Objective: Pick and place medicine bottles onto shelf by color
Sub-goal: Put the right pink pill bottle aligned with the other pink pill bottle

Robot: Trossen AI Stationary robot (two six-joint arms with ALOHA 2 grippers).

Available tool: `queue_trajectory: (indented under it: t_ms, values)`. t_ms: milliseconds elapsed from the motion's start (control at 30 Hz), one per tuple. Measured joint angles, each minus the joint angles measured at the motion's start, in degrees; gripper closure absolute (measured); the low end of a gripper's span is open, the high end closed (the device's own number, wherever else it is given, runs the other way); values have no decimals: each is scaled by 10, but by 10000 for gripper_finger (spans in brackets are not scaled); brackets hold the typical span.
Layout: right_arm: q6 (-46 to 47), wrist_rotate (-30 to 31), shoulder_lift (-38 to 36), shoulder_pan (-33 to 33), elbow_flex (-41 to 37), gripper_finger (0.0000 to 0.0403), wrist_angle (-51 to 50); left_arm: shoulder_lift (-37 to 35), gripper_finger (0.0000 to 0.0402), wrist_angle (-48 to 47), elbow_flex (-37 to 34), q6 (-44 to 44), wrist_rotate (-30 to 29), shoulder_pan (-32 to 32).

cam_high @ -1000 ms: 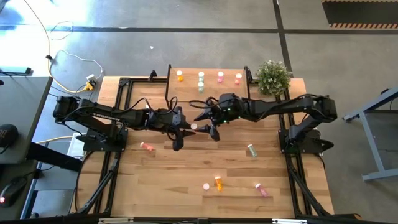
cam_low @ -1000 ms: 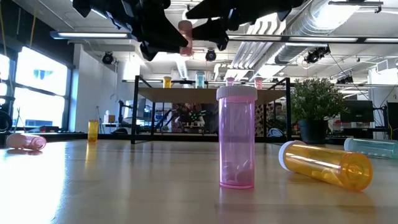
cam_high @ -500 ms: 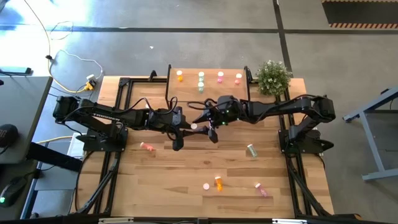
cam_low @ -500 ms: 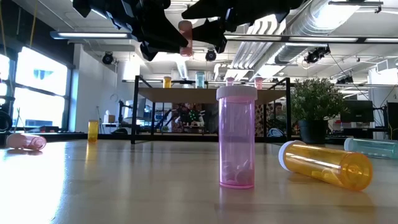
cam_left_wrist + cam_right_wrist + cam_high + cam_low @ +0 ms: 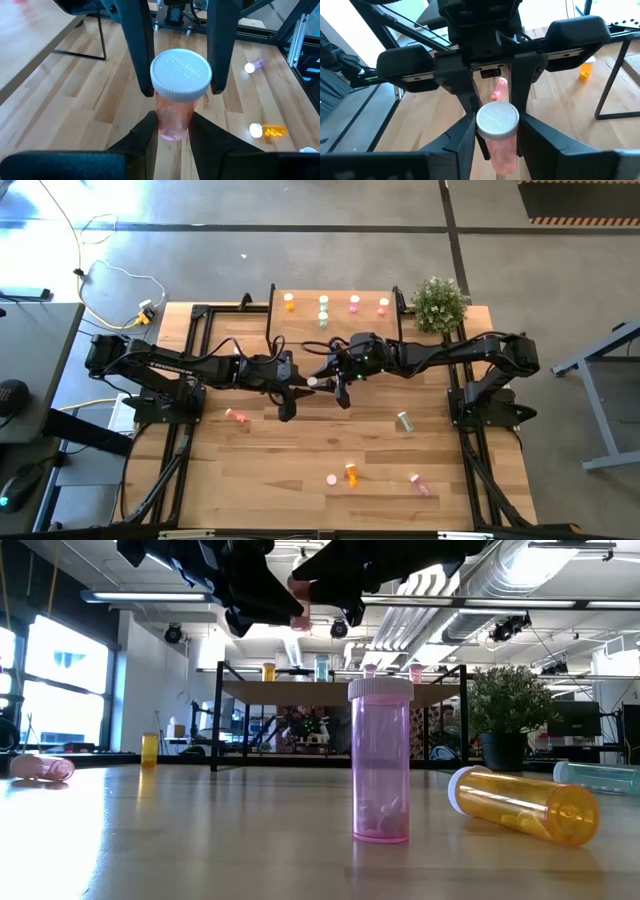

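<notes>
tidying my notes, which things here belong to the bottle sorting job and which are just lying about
Job:
- pink bottle, held by the left gripper, right gripper closing on it
- shelf with bottles on it
- loose bottles on the table, such as the orange bottle

Lying about:
- potted plant
- yellow cable

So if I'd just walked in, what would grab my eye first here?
Probably the two dark arms meeting above the middle of the table, both end effectors on one pink bottle held in the air: the left end effector shut on its body, the right end effector closing around its white-capped end. Next, the shelf at the far edge with bottles standing in a row, and a tall pink bottle upright close to the low camera.
</notes>
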Motion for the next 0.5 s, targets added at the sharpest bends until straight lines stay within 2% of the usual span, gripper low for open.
queue_trajectory:
  t_ms: [267,500]
  values:
    - [3,0,0,0,1,312,0,0,313,10,0,0,-1,0]
    - [12,10,0,0,1,311,-1,0,313,9,0,-1,-1,1]
